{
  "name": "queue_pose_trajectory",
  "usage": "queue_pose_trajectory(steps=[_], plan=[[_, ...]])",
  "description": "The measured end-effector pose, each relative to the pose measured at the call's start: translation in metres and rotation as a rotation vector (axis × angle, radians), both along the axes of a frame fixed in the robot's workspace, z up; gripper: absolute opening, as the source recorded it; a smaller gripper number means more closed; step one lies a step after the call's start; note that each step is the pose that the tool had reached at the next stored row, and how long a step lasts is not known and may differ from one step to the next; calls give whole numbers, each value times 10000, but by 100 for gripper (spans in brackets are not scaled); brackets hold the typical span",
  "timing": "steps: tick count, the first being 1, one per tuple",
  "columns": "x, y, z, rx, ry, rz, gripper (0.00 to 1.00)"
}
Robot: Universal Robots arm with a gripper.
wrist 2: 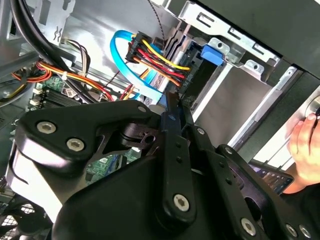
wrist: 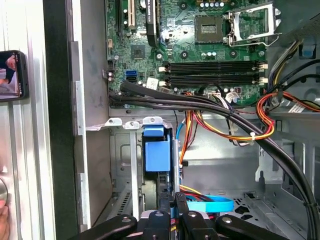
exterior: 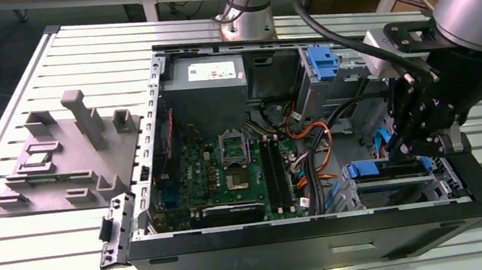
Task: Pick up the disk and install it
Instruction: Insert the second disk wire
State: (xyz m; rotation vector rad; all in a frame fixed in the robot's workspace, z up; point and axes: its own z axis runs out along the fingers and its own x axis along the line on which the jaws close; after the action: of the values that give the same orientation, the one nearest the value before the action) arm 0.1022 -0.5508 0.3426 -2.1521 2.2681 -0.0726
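The disk (exterior: 386, 168) stands in the drive cage (exterior: 444, 175) at the front corner of the open computer case, on the exterior view's right. Its blue carrier bracket shows along the top. In the first wrist view the disk (wrist: 157, 155) is seen end-on, a blue block with a thin grey metal edge beside it. My gripper (exterior: 406, 152) reaches down into that cage. Its fingers (wrist: 167, 212) lie almost together, pinching the metal edge. In the second wrist view the gripper (wrist 2: 169, 97) tapers to a narrow tip close to a blue cable (wrist 2: 132, 70) and a bundle of red, yellow and black wires.
A grey power-supply box (exterior: 207, 75) and a bare blue bracket (exterior: 323, 62) sit at the case's far side. Thick black cables (wrist: 200, 102) cross above the cage. A grey fixture (exterior: 66, 158) stands on the slatted table. A person's hand (wrist 2: 306, 140) and a phone (wrist: 12, 75) are just outside the case.
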Motion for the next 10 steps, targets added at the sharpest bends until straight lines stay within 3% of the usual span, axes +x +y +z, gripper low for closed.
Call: queue_pose_trajectory(steps=[4,10], plan=[[-3,-40,-16,51,-38,2,16],[-5,-44,-34,184,-46,2,16]])
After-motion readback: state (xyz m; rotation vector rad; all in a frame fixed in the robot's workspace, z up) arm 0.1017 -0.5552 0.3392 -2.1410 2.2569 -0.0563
